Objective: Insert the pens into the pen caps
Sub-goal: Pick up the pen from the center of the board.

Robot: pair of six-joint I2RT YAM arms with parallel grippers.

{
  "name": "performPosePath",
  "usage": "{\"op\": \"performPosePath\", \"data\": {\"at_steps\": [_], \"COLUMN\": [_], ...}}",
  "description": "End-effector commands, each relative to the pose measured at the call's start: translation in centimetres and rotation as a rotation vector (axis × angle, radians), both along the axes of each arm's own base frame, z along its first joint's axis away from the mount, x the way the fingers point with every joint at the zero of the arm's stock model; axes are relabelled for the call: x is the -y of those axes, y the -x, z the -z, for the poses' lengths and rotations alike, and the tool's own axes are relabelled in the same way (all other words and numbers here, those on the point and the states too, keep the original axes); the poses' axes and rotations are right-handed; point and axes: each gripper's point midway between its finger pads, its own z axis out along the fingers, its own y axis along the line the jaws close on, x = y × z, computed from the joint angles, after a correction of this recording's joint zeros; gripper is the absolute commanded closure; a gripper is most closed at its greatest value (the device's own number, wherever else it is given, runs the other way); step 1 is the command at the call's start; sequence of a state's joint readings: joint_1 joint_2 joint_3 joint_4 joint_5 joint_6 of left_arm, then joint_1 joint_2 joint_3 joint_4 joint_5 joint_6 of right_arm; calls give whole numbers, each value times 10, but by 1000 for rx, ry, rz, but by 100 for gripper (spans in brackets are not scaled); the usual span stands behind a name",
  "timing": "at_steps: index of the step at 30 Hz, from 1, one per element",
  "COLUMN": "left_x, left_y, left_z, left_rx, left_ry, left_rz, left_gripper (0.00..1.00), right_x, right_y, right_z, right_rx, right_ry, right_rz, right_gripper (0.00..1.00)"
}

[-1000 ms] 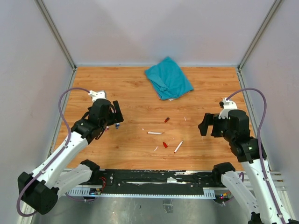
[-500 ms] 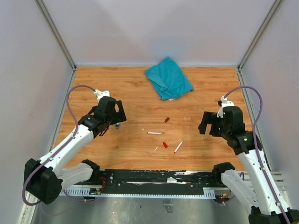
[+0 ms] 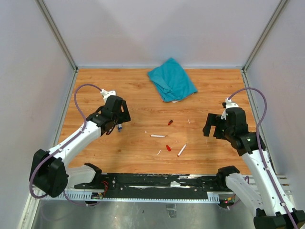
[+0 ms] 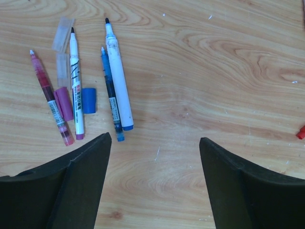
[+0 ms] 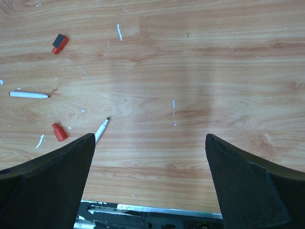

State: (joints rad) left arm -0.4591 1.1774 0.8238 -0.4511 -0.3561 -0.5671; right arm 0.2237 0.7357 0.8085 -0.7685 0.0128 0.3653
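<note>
Top view: left tool (image 3: 117, 123) mid-left, right tool (image 3: 208, 127) mid-right, both wide open, nothing held. Loose white pen (image 3: 157, 136) & red cap (image 3: 168, 148) lie btwn them on the counter (image 3: 143, 90).

Left wrist view: pen cluster (image 4: 118, 81) upper left, long axes top-to-bottom, blue cap (image 4: 88, 100) in among them. Tool gap sits lower right of them, so left arm's nearest.

Right wrist view: dark-tipped pen (image 5: 101, 130) pokes out by the left finger (image 5: 52, 181), tip pointing upper right.
</note>
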Motion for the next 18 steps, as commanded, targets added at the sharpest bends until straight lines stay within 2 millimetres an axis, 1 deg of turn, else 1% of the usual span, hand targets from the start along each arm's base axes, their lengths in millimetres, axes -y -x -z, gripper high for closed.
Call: {"op": "performPosePath", "data": {"at_steps": [1, 5, 7, 9, 14, 18], "left_x": [2, -4, -7, -11, -15, -17], "left_y": [-20, -30, -35, -39, -47, -54], "left_z": [-5, 6, 12, 20, 38, 47], "left_rx": [41, 29, 20, 6, -29, -39], "left_ry": [14, 5, 10, 4, -16, -23], "left_rz": [-35, -62, -74, -92, -117, -133], "left_gripper": [25, 38, 42, 45, 47, 51], "right_x": [8, 7, 7, 7, 7, 7], "right_y": [0, -1, 0, 0, 0, 0], "right_z": [-1, -2, -2, -2, -3, -3], "right_rx": [18, 23, 23, 24, 29, 31], "right_ry": [15, 13, 10, 9, 6, 7], "right_rz": [36, 29, 26, 25, 27, 29], "right_gripper": [1, 0, 0, 0, 0, 1]}}
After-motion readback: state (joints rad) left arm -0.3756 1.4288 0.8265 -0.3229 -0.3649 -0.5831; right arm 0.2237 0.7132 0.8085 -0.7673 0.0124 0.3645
